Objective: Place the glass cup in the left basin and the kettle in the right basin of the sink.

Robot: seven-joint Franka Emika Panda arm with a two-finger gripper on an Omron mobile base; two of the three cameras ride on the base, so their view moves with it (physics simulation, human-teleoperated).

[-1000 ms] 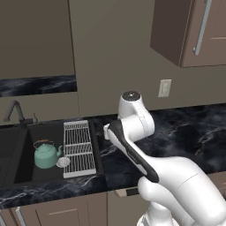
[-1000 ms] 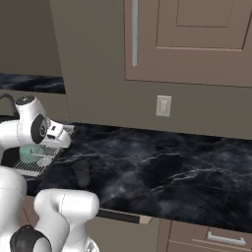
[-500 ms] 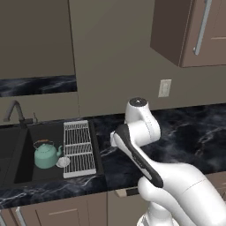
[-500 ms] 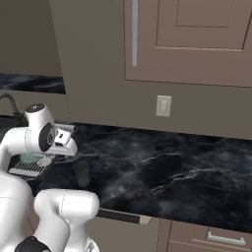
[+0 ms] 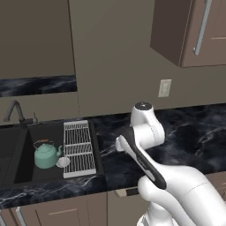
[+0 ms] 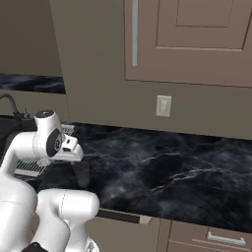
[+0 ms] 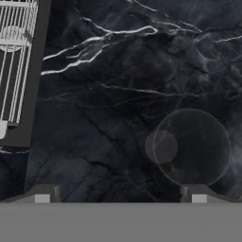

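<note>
Kettle: the kettle (image 5: 45, 155) sits in the right basin (image 5: 44, 172), the compartment beside the white wire rack (image 5: 78, 148). I judge that half of the task done.
Cup: the glass cup (image 7: 191, 147) stands upright on the black marble counter (image 5: 194, 132), well apart from the sink (image 5: 26, 176). In the hand view I look down its mouth; the rim is a faint circle, the base a smaller one inside it.
Fingers: the gripper (image 7: 120, 196) is fully open, nothing between the tips. The cup lies just ahead of one fingertip (image 7: 198, 194), not between the two.
Step, my judgement: lining up over the cup before descending to grasp.
Risk 1: the cup is off-centre toward one finger. Descending from here, that tip could land on the rim and tip or skid the cup. Centre the hand first.
Risk 2: the glass is nearly see-through against dark marble, so the edge is easy to misjudge.
Risk 3: smooth straight walls; a shallow or light pinch could let it slip during the long carry.
Risk 4: the left basin (image 5: 6, 150) is the far compartment; the carry passes the rack, kettle and faucet (image 5: 15, 112).
</note>
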